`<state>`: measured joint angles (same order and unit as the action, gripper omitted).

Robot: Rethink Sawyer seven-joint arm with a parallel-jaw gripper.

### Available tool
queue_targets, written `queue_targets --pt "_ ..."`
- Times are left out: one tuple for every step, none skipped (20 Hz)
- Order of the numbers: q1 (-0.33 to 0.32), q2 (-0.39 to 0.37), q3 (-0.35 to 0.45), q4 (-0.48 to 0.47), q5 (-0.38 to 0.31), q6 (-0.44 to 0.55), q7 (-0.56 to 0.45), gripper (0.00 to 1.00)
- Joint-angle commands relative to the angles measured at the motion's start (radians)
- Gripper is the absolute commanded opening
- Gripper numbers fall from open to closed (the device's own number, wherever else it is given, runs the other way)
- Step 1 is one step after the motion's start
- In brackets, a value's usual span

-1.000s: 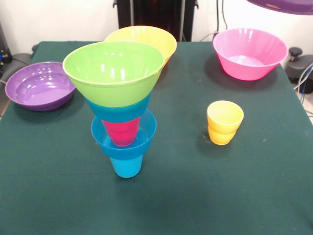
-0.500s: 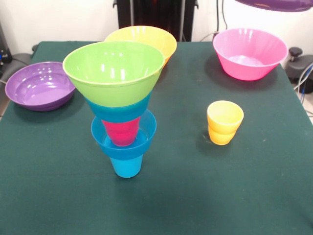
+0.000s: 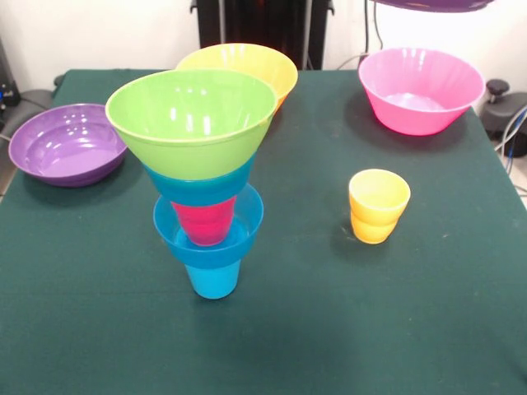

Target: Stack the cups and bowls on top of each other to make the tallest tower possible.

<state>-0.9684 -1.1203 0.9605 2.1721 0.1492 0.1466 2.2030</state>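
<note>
Well, my pincer is out of sight, so I cannot tell its state, while the tower (image 3: 202, 177) stands mid-table; the light, glossy, slippery yellow bowl (image 3: 247, 66) behind it wants gripping by its rim.

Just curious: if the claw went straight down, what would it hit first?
The claw itself is out of view; only a raised purple bowl shows at the top edge. Straight below it in the picture is the pink bowl, probably first, though depth is unclear.
</note>
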Motion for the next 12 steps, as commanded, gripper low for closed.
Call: queue_targets --pt "-0.018 0.073 0.051 0.094 -0.062 0.054 0.031 0.0" --pt "-0.025 0.075 0.055 0.098 -0.065 0.052 0.031 0.0" --pt "-0.029 0.083 0.055 0.098 -0.07 0.048 0.027 0.0" --pt "-0.033 0.085 0.055 0.099 -0.074 0.048 0.024 0.0" --pt "-0.038 0.096 0.05 0.095 -0.08 0.048 0.016 0.0" --pt "-0.042 0.099 0.049 0.095 -0.084 0.05 0.011 0.0" --pt "-0.034 0.105 0.038 0.086 -0.086 0.053 0.006 0.0" --pt "-0.034 0.107 0.033 0.085 -0.091 0.053 0.002 0.0" --pt "-0.03 0.11 0.025 0.078 -0.093 0.061 -0.005 0.0" --pt "-0.029 0.112 0.018 0.077 -0.097 0.063 -0.009 0.0" --pt "-0.028 0.112 0.012 0.076 -0.102 0.069 -0.014 0.0" --pt "-0.027 0.114 0.005 0.074 -0.109 0.072 -0.017 0.0"
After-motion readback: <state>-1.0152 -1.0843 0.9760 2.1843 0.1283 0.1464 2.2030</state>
